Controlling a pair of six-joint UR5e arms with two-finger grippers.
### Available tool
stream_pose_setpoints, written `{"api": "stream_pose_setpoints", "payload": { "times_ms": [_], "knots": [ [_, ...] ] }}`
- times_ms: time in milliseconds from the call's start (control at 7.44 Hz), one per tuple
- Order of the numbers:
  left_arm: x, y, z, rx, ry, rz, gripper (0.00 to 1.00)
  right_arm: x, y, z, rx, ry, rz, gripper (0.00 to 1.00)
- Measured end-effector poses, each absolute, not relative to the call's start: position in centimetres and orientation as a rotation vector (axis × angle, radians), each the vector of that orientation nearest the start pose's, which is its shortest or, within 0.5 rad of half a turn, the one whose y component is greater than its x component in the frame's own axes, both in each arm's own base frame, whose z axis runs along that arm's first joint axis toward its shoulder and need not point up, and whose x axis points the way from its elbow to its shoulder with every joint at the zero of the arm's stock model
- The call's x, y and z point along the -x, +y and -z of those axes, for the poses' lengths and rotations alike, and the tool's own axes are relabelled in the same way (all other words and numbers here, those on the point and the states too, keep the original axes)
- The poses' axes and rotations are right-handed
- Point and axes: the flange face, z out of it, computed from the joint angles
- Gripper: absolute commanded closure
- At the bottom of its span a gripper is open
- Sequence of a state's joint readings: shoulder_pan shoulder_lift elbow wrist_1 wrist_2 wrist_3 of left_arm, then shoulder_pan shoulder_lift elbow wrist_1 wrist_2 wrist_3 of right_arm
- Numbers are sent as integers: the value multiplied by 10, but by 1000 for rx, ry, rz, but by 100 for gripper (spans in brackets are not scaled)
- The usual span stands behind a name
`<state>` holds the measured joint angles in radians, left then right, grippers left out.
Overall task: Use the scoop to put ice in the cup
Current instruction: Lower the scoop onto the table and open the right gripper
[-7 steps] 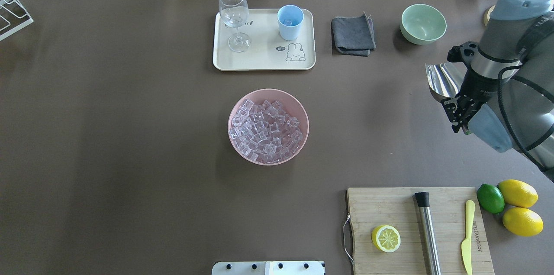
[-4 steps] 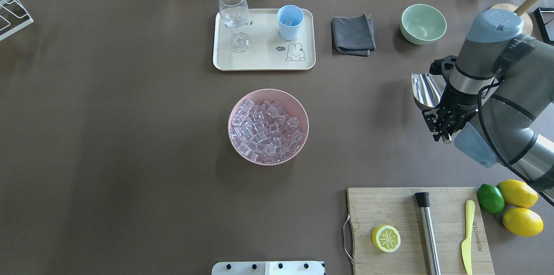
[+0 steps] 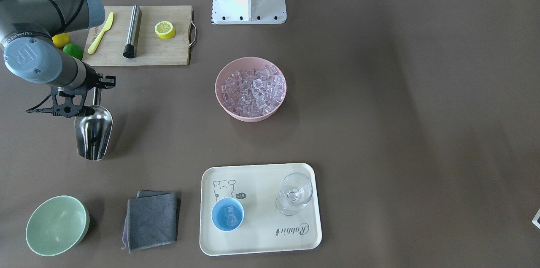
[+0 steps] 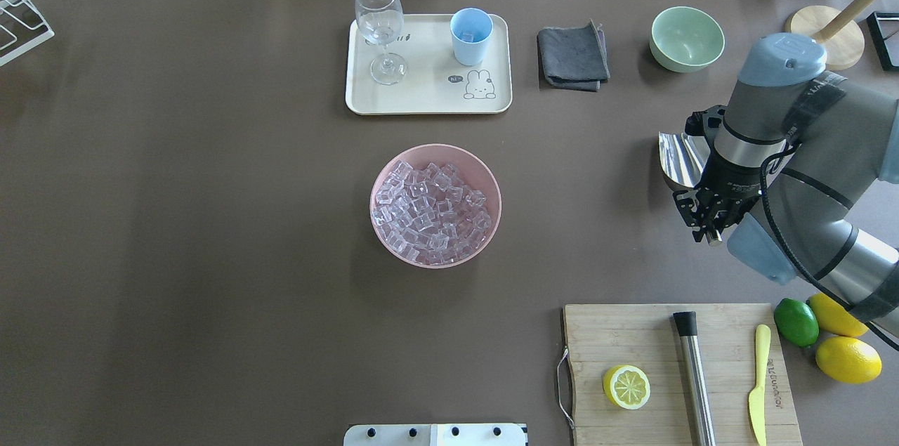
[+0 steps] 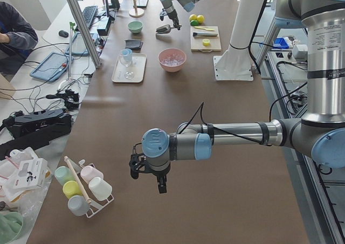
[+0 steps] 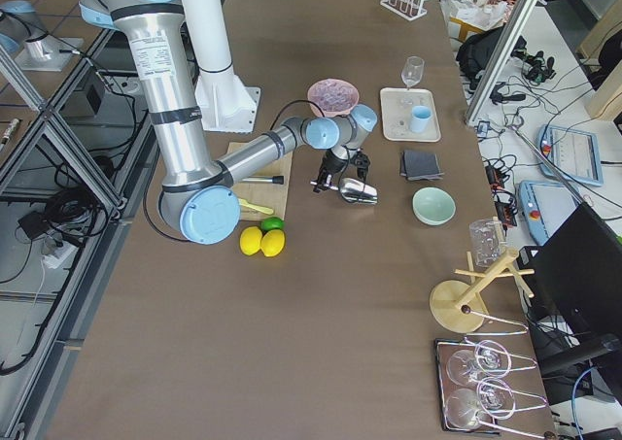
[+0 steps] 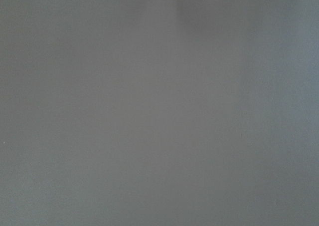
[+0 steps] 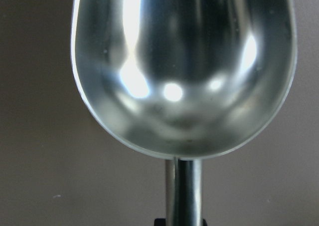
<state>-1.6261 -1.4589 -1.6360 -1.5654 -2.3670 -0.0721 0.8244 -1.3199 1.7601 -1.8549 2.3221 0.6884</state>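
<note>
My right gripper [image 3: 95,96] is shut on the short handle of the steel scoop [image 3: 93,135], which hovers over bare table at my right side. The scoop's trough [image 8: 182,66] is empty and points away from my base; part of it shows beside the wrist as the scoop [image 4: 678,159]. The ice [image 4: 430,211] fills a pink bowl [image 4: 491,182] at mid-table, well left of the scoop. The light-blue cup [image 4: 470,35] stands on a cream tray [image 4: 421,98] and holds a few cubes [image 3: 229,214]. My left gripper [image 5: 156,175] hangs over bare table far off; it is wide open.
A stemmed glass [image 4: 380,28] shares the tray. A grey cloth [image 4: 572,56] and a green bowl [image 4: 686,38] lie at the far side. A cutting board [image 4: 674,376] near my right arm carries a lemon half, a steel rod and a yellow knife; lemons and a lime [image 4: 796,322] sit beside it.
My right arm has carried the scoop to the left, toward the middle of the table, and lowered its wrist. The ice, bowl and cup have not moved.
</note>
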Motion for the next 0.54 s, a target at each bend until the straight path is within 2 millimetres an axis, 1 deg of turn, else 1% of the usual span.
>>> {"api": "stream_pose_setpoints", "payload": {
  "times_ms": [134, 269, 403, 537],
  "knots": [
    [86, -436, -678, 56, 796, 141, 2, 342, -461, -465, 387, -661, 115, 25],
    [86, -436, -679, 58, 796, 141, 2, 343, -461, -466, 390, -660, 115, 8],
    [86, -436, -680, 59, 796, 142, 2, 343, -461, -466, 391, -660, 115, 1],
    [86, -436, -681, 61, 796, 142, 2, 344, -460, -465, 391, -660, 116, 1]
  ]
}}
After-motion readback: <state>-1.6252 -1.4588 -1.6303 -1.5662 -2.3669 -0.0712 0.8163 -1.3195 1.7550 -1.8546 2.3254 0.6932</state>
